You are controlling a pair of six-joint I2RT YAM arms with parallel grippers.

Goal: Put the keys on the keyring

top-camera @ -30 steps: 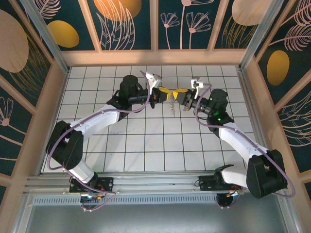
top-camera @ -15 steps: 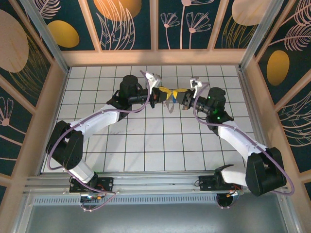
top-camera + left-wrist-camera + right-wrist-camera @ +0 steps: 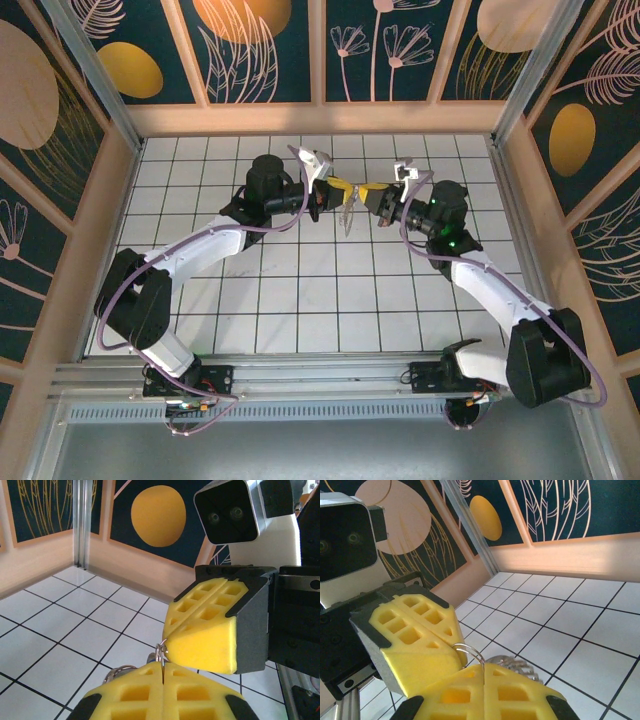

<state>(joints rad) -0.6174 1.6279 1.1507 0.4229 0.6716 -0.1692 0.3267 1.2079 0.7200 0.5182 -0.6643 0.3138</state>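
Above the far middle of the tiled floor my two grippers meet tip to tip, the left gripper (image 3: pixel 337 190) facing the right gripper (image 3: pixel 370 197). The keyring's thin metal ring (image 3: pixel 161 652) is pinched in the seam of my shut left gripper (image 3: pixel 163 666), and it also touches the tip of the right one's yellow fingers (image 3: pixel 202 630). In the right wrist view the ring (image 3: pixel 468 651) runs from my shut right gripper (image 3: pixel 483 669) into the left one's yellow fingers (image 3: pixel 415 640). A blurred silver metal bunch (image 3: pixel 516 664) hangs under the ring (image 3: pixel 347 214). I cannot tell whether it is the keys.
White tiled floor (image 3: pixel 300 290) spreads below the raised grippers. Wooden walls with dark painted panels (image 3: pixel 320 60) close the back and both sides. Purple cables (image 3: pixel 130 290) loop along each arm. The arm bases stand at the near edge.
Both grippers stay shut and joined at the ring. The right wrist has shifted slightly, and the hanging metal bunch has swung a little to the left and higher.
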